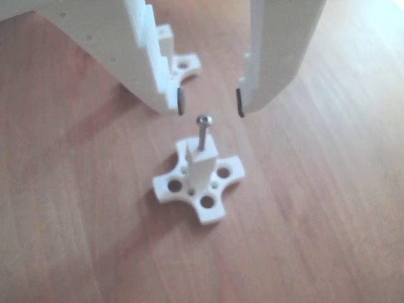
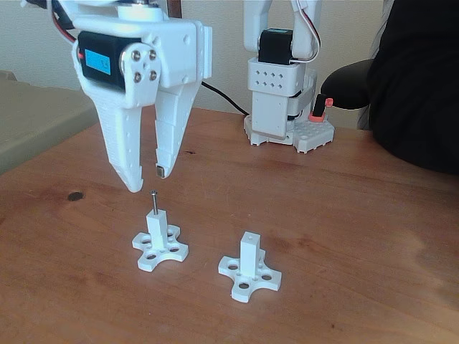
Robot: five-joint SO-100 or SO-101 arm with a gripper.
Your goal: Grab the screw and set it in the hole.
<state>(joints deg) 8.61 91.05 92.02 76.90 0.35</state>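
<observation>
Screw [image 2: 153, 201]: thin, dark grey, small shiny round head, standing upright in hole atop left white post [image 2: 157, 228] in fixed view. Post rises from cross-shaped base [image 2: 161, 252] on wooden table [image 2: 344, 236]. My gripper [image 2: 147, 179] hovers just above screw head, fingers spread, holding nothing. Second post [image 2: 249, 254] stands to right, apart.

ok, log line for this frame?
gripper: open, above post | screw: upright in hole, not yet grasped | second post: empty
</observation>
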